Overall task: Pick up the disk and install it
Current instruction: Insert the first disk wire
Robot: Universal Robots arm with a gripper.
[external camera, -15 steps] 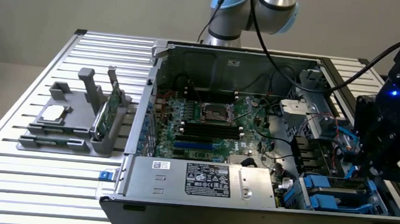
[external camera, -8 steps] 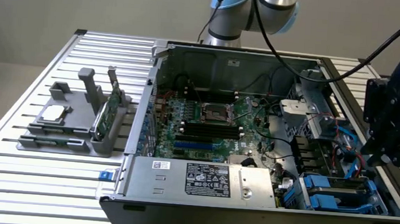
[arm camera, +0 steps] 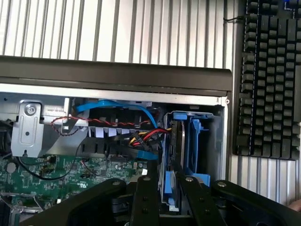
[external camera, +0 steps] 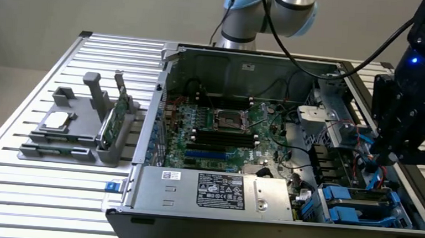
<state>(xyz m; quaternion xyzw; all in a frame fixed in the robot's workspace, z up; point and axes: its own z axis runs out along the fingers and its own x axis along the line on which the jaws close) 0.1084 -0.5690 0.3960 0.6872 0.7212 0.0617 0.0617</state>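
At the open computer case, we are watching the pincer hanging over the drive bay in the corner of the chassis at the exterior view's right. In the wrist view its two black fingers are hanging well above the blue carriers; they only frame a carrier rail in the picture and are not touching or clamping it. The disk is sitting on edge in the blue-framed bay, its dark metal side showing between the blue plastic rails (its label is not showing from here). Red, yellow and black wires and a flat blue cable are running just beside the bay, toward the green motherboard.

In the exterior view we are seeing the black wrist assembly hanging over the case above the blue carriers, with the arm's grey and blue joint rising behind the chassis. The silver power supply is lying along the near edge of the case. Well apart, on the slatted desk at the exterior view's left, a grey fixture is holding a square silver chip and an upright green circuit card. A black keyboard is lying on the desk outside the case wall.
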